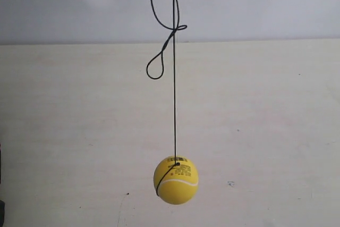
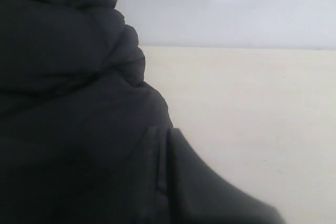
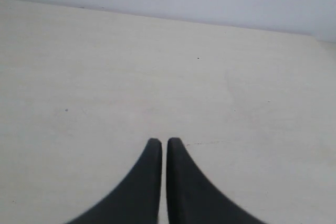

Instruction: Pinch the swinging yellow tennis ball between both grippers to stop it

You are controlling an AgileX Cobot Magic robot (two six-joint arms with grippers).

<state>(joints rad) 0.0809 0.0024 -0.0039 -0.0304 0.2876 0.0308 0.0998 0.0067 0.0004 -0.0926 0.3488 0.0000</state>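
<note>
Your black wedge-jawed right gripper (image 3: 163,145): together, empty. Left gripper: cannot tell, dark bulk (image 2: 79,129) blocks lens. Bright yellow tennis ball (image 1: 176,179) hangs on black string (image 1: 174,104), untouched.

The string (image 1: 174,104) is cut off at the exterior view's top edge. The print on the yellow tennis ball (image 1: 176,180) cannot be read. The left pincer (image 2: 164,135) is masked by a dark padded mass (image 2: 63,77).
</note>
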